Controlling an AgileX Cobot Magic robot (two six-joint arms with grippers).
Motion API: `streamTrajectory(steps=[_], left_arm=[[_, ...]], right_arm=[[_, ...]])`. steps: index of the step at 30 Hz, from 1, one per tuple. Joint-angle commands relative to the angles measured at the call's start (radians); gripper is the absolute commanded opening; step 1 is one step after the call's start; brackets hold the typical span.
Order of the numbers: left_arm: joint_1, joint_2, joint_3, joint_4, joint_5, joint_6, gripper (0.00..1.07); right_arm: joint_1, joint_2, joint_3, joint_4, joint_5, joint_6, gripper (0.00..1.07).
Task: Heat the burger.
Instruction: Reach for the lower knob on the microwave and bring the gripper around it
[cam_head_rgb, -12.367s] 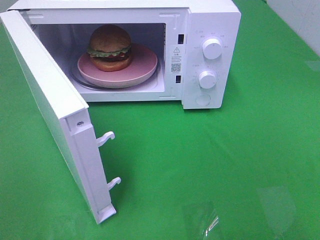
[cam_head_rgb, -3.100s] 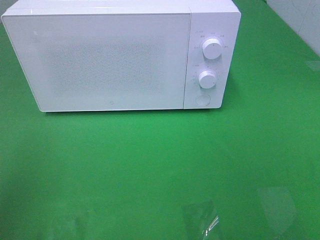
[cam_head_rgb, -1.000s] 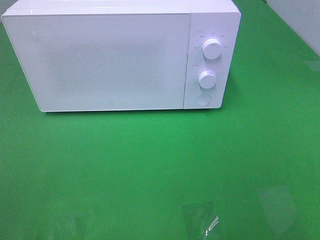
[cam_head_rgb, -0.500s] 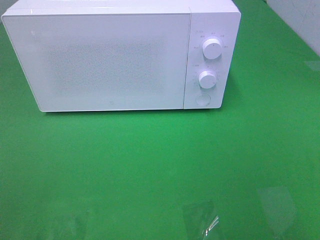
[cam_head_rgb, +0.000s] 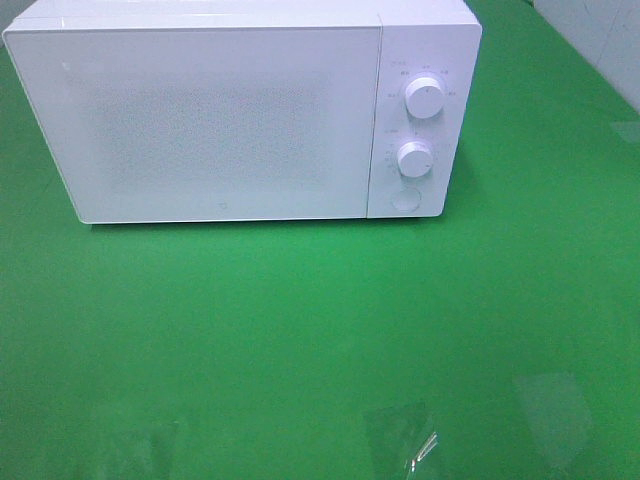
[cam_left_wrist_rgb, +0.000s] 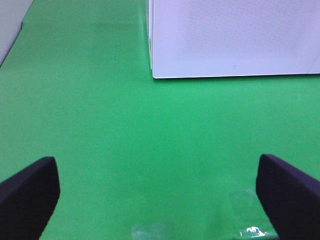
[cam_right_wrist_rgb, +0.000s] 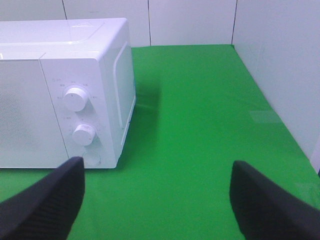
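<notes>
While both arms hang back at the near side of the green mat, the left gripper has its fingers spread wide with nothing between them. The right gripper is likewise spread and empty. A scrap of clear film lies on the mat near the front, and a low approach could snag it.

Farther off stands the white microwave with its door shut. The burger shows in no view. If it is inside, the frosted door hides it, so I cannot confirm that.

The step in hand looks like setting a dial, and the main risks lie on the control panel. The lower knob sits close under the upper knob, with a round button just beneath it. Wide fingers could brush two controls at once, turn the wrong dial, or press that button, which may release the door. A hard push could also slide the microwave back on the mat.
</notes>
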Motion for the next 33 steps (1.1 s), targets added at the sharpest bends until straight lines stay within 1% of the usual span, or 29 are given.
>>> streamTrajectory(steps=[1,2,3,4,5,6,7,8,9,10,12,13,14,15,16,19,20,21,22,23,25,26,27,28,29,30,31,33], left_arm=[[-0.004,-0.006,0.003,-0.006,-0.010,-0.004,1.01],[-0.004,-0.006,0.003,-0.006,-0.010,-0.004,1.01],[-0.004,-0.006,0.003,-0.006,-0.010,-0.004,1.01],[-0.004,-0.006,0.003,-0.006,-0.010,-0.004,1.01],[-0.004,-0.006,0.003,-0.006,-0.010,-0.004,1.01],[-0.004,-0.006,0.003,-0.006,-0.010,-0.004,1.01],[-0.004,-0.006,0.003,-0.006,-0.010,-0.004,1.01],[-0.004,-0.006,0.003,-0.006,-0.010,-0.004,1.01],[-0.004,-0.006,0.003,-0.006,-0.010,-0.004,1.01],[-0.004,-0.006,0.003,-0.006,-0.010,-0.004,1.01],[-0.004,-0.006,0.003,-0.006,-0.010,-0.004,1.01],[-0.004,-0.006,0.003,-0.006,-0.010,-0.004,1.01],[-0.004,-0.006,0.003,-0.006,-0.010,-0.004,1.01],[-0.004,-0.006,0.003,-0.006,-0.010,-0.004,1.01],[-0.004,-0.006,0.003,-0.006,-0.010,-0.004,1.01],[-0.004,-0.006,0.003,-0.006,-0.010,-0.004,1.01],[-0.004,-0.006,0.003,-0.006,-0.010,-0.004,1.01],[-0.004,-0.006,0.003,-0.006,-0.010,-0.004,1.01],[-0.004,-0.006,0.003,-0.006,-0.010,-0.004,1.01],[-0.004,-0.006,0.003,-0.006,-0.010,-0.004,1.01],[-0.004,-0.006,0.003,-0.006,-0.010,-0.004,1.01],[-0.004,-0.006,0.003,-0.006,-0.010,-0.004,1.01],[-0.004,-0.006,0.003,-0.006,-0.010,-0.004,1.01],[-0.004,-0.006,0.003,-0.006,-0.010,-0.004,1.01],[-0.004,-0.006,0.003,-0.006,-0.010,-0.004,1.01],[-0.004,-0.006,0.003,-0.006,-0.010,-0.004,1.01],[-0.004,-0.006,0.003,-0.006,-0.010,-0.004,1.01],[-0.004,-0.006,0.003,-0.006,-0.010,-0.004,1.01]], right_arm=[[-0.005,0.062,0.041,-0.008,-0.138,-0.003,0.77],[-0.005,0.062,0.041,-0.008,-0.138,-0.003,0.77],[-0.005,0.104,0.058,-0.008,-0.191,-0.003,0.76],[-0.005,0.104,0.058,-0.008,-0.191,-0.003,0.76],[-0.005,0.153,0.070,-0.008,-0.241,-0.003,0.76],[-0.005,0.153,0.070,-0.008,-0.241,-0.003,0.76],[-0.005,0.203,0.087,-0.008,-0.299,0.000,0.76],[-0.005,0.203,0.087,-0.008,-0.299,0.000,0.76],[-0.005,0.250,0.102,-0.008,-0.355,0.000,0.76],[-0.005,0.250,0.102,-0.008,-0.355,0.000,0.76],[-0.005,0.349,0.119,-0.008,-0.484,0.009,0.76],[-0.005,0.349,0.119,-0.008,-0.484,0.009,0.76],[-0.005,0.404,0.121,-0.008,-0.541,0.012,0.76],[-0.005,0.404,0.121,-0.008,-0.541,0.012,0.76],[-0.005,0.452,0.121,-0.008,-0.603,0.016,0.76],[-0.005,0.479,0.121,-0.008,-0.638,0.021,0.76],[-0.005,0.527,0.121,-0.008,-0.702,0.033,0.76],[-0.005,0.527,0.121,-0.008,-0.702,0.033,0.76],[-0.005,0.582,0.121,-0.008,-0.774,0.037,0.76],[-0.005,0.582,0.121,-0.008,-0.774,0.037,0.76],[-0.006,0.691,0.121,-0.009,-0.897,0.019,0.76],[-0.006,0.691,0.121,-0.009,-0.897,0.019,0.76],[-0.006,0.744,0.121,-0.009,-0.956,0.011,0.76],[-0.006,0.744,0.121,-0.009,-0.956,0.011,0.76],[-0.006,0.802,0.121,-0.008,-1.013,0.000,0.76],[-0.006,0.802,0.121,-0.008,-1.013,0.000,0.76],[-0.006,0.858,0.121,0.008,-1.067,-0.018,0.76],[-0.004,0.878,0.121,0.017,-1.087,-0.030,0.76]])
